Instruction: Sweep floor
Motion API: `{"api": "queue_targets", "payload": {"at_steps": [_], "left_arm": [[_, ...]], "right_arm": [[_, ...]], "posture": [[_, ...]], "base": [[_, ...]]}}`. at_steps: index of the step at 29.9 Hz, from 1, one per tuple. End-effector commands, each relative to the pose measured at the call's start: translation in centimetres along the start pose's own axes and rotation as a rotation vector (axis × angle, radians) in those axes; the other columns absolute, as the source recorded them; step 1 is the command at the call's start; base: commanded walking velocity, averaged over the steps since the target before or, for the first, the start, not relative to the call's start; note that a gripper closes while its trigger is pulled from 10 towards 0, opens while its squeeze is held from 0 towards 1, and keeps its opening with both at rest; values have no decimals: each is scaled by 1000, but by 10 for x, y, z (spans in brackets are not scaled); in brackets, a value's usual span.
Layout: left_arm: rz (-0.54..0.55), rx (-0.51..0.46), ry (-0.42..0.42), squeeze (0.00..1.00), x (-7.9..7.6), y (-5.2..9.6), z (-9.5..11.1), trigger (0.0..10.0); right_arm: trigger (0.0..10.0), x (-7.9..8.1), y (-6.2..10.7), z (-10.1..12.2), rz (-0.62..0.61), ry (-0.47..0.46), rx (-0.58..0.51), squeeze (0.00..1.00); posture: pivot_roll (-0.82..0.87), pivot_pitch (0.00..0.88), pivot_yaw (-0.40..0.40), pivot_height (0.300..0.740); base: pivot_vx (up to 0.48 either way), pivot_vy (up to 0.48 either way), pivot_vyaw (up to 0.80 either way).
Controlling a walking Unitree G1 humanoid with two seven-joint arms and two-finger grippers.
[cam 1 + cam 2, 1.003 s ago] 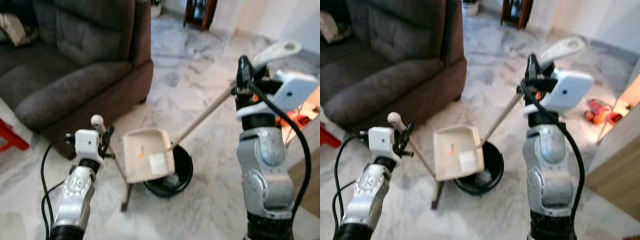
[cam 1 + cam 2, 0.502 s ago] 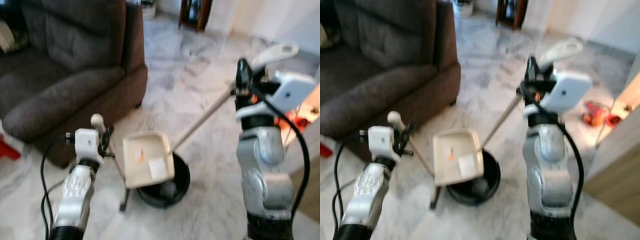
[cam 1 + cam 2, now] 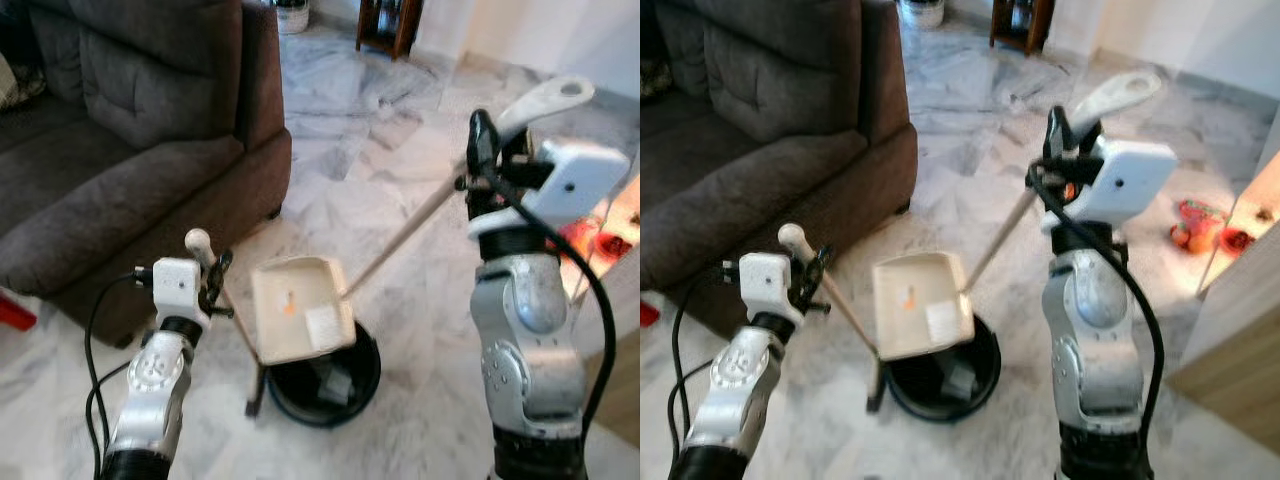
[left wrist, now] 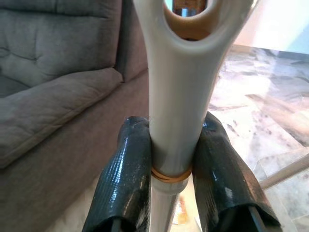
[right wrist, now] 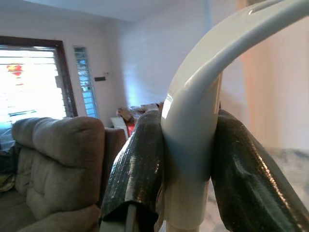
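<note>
The cream dustpan (image 3: 300, 308) hangs tilted just above the rim of a black bin (image 3: 322, 378) on the marble floor (image 3: 350, 150), mouth turned up, with a small orange scrap and a white paper piece lying inside it. Its long pole (image 3: 400, 240) runs from the pan's 2 o'clock corner up toward 2 o'clock to a white loop handle, where the right gripper (image 3: 480, 160) has its 2 fingers (image 5: 140, 164) clamped on the grip. The broom stick (image 3: 225, 305) slants from the left gripper (image 3: 212, 280) down toward 5 o'clock, ending at a dark head on the floor just at 9 o'clock of the bin; the 2 left fingers (image 4: 125, 174) are clamped on its white handle below the hanging hole. Judging by this, emptying turns on the right arm, since only its pole controls the pan: the pan must tip further over the bin, which lies at 6 o'clock of it. A dark sofa (image 3: 130, 130) stands at 10 o'clock, near the broom.
</note>
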State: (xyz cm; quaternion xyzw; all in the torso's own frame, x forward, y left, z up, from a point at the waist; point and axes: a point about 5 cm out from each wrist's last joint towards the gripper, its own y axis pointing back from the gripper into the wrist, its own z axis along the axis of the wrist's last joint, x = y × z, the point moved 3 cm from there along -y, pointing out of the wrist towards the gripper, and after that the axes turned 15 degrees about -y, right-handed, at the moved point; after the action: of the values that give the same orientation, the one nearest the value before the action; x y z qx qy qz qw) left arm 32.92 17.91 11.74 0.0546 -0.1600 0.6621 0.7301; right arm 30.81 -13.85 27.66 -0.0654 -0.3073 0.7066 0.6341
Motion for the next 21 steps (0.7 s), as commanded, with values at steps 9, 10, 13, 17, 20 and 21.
{"api": "queue_targets", "payload": {"at_steps": [9,10,13,17,20,21], "left_arm": [[8,-45,-9,0,3,-1,9,10000],[8,-46,-9,0,3,-1,9,10000],[8,-47,-9,0,3,-1,10,10000],[8,-49,-8,0,3,-1,10,10000],[7,-50,-7,0,3,-1,10,10000],[7,-50,-6,0,3,-1,10,10000]], "right_arm": [[10000,41,6,24,174,82,-137,0],[10000,47,8,23,204,96,-137,0],[10000,53,11,22,234,101,-139,0],[10000,65,16,21,287,117,-144,0],[10000,72,19,17,336,145,-137,0],[10000,75,22,15,359,154,-132,0]], "posture": [[31,113,4,740],[31,113,4,740],[31,111,4,740],[29,109,5,740],[29,109,5,740],[29,109,5,740]], "base": [[0,0,0],[0,0,0],[0,0,0],[0,0,0],[0,0,0],[0,0,0]]}}
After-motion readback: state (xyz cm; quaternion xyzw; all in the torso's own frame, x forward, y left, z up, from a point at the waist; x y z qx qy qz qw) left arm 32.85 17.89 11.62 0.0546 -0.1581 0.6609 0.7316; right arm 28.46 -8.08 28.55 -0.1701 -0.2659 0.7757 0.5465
